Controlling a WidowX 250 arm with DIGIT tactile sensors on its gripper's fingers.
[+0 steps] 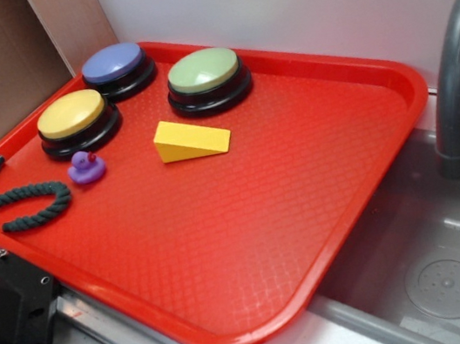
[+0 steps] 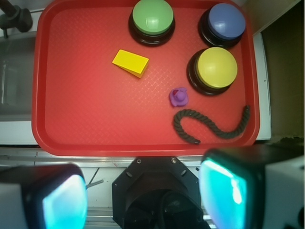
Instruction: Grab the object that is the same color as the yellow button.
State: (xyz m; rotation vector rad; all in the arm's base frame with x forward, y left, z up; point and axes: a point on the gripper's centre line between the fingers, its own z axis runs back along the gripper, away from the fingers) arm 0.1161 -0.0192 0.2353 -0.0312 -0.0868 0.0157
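Note:
A small yellow wedge, the object [image 1: 190, 138] [image 2: 130, 62], lies on the red tray [image 1: 307, 212] [image 2: 76, 105], just in front of the green button. The yellow button [image 1: 74, 119] [image 2: 216, 68] sits on its black base near the tray's back left corner in the exterior view. In the wrist view my gripper [image 2: 143, 195] hangs high above the robot base, short of the tray's near edge. It is open, its two teal pads far apart with nothing between them. The exterior view does not show the gripper.
A green button [image 1: 206, 75] [image 2: 152, 18] and a blue-purple button [image 1: 113, 67] [image 2: 226, 23] stand along the tray's back. A purple duck [image 1: 86, 167] [image 2: 179, 96] and a dark rope [image 1: 23, 202] [image 2: 212, 125] lie near the yellow button. A grey sink [image 1: 441, 269] and faucet [image 1: 458, 72] are at the right.

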